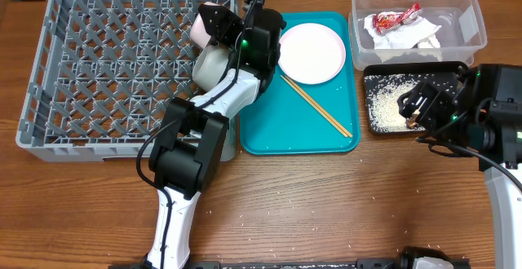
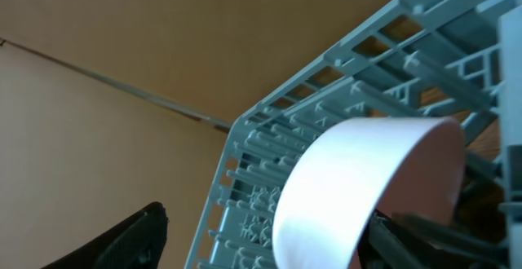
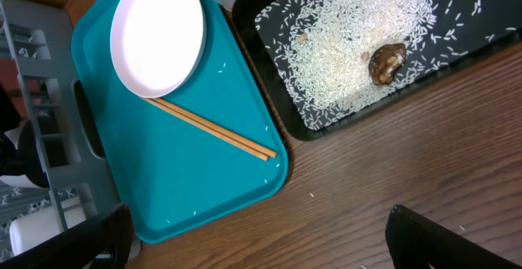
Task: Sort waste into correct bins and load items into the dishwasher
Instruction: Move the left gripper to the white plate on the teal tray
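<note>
Loading the dish rack [image 1: 98,73]: left gripper [image 1: 220,26] hung over it, jaws parted around the light pink cup [image 2: 367,187]. Right gripper [image 3: 261,249] gaped empty. The plate [image 1: 312,53] looked likely next, wanting a rim grip.

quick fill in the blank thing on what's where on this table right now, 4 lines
1. The serving tray under the plate and chopsticks is ___ in colour.
2. The rice and brown scrap lie in the shallow tray, which is ___.
3. The snack wrapper in the plastic tub is white and ___.
4. The right gripper holds nothing; it is ___.

Missing words: teal, black, red, open.
</note>
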### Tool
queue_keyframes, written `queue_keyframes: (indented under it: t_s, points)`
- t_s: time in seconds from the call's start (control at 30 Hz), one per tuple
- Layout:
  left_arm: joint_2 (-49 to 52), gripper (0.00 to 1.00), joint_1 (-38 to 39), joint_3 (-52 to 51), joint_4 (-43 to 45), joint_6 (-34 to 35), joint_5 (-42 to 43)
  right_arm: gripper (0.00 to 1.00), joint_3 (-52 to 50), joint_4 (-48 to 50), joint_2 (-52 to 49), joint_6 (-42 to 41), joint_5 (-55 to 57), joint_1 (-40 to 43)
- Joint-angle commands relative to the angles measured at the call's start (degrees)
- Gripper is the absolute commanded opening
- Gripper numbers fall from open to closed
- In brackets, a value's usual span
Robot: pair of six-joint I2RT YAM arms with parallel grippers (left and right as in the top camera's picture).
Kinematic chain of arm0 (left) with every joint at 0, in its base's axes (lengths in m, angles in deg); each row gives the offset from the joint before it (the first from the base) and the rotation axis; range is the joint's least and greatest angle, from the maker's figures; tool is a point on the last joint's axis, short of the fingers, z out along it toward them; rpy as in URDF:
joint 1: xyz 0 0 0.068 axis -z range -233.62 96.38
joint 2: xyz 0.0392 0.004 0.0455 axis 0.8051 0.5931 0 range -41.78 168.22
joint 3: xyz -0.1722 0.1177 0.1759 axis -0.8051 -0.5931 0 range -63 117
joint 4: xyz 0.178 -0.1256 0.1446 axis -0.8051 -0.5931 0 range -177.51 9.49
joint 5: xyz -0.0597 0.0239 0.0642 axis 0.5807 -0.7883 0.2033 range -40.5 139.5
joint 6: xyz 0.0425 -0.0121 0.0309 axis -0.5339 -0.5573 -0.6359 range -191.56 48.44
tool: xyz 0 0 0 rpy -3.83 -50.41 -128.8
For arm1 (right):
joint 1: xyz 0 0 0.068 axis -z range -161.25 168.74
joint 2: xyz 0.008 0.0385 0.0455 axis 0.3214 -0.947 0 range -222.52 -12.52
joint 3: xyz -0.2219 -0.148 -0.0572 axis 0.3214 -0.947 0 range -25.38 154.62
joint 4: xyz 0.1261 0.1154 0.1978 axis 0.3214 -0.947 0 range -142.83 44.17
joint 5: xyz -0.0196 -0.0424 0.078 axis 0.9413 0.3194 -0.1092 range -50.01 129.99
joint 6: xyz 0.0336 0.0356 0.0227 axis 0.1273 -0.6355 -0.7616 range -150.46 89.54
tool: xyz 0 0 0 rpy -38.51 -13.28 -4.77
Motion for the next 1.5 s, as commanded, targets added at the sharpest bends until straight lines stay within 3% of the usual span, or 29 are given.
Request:
queue_keyframes:
  t_s: [0.0, 0.27, 0.47, 0.57, 0.63, 0.73, 0.77, 0.9, 1.1, 1.2, 1.47]
  points:
    - [0.0, 0.77, 1.7, 0.6, 0.0, 2.9, 3.8, 1.00, 1.0, 0.1, 0.2, 0.2, 0.4, 0.2]
    - [0.0, 0.80, 5.1, 1.6, -2.8, 6.3, 9.5, 1.00, 1.0, 0.1, 0.2, 0.2, 0.4, 0.2]
    - [0.0, 0.80, 5.8, 8.8, -23.9, 23.4, 17.9, 1.00, 1.0, 0.1, 0.2, 0.2, 0.4, 0.2]
    - [-0.2, 0.79, 5.6, 18.4, -41.7, 35.4, 30.9, 1.00, 1.0, 0.1, 0.2, 0.2, 0.4, 0.2]
    - [-0.2, 0.72, 5.1, 24.4, -51.1, 41.1, 42.6, 1.00, 1.0, 0.1, 0.2, 0.2, 0.4, 0.2]
    - [-0.2, 0.46, 3.8, 31.1, -61.4, 52.6, 62.1, 1.00, 1.0, 0.1, 0.2, 0.2, 0.4, 0.2]
    - [-0.2, 0.42, 3.5, 31.2, -62.5, 56.6, 64.7, 1.00, 1.0, 0.1, 0.2, 0.2, 0.4, 0.2]
    - [0.2, 0.42, 3.8, 30.1, -66.3, 68.9, 65.3, 1.00, 1.0, 0.1, 0.2, 0.2, 0.4, 0.2]
    - [2.9, 0.38, 5.1, 28.2, -66.5, 75.5, 62.9, 1.00, 1.0, 0.1, 0.2, 0.2, 0.4, 0.2]
    - [5.1, 0.43, 5.0, 28.2, -66.4, 80.3, 60.9, 1.00, 1.0, 0.1, 0.2, 0.2, 0.4, 0.2]
    - [10.4, 0.44, 3.1, 28.2, -66.7, 86.5, 61.0, 1.00, 1.0, 0.1, 0.2, 0.2, 0.4, 0.2]
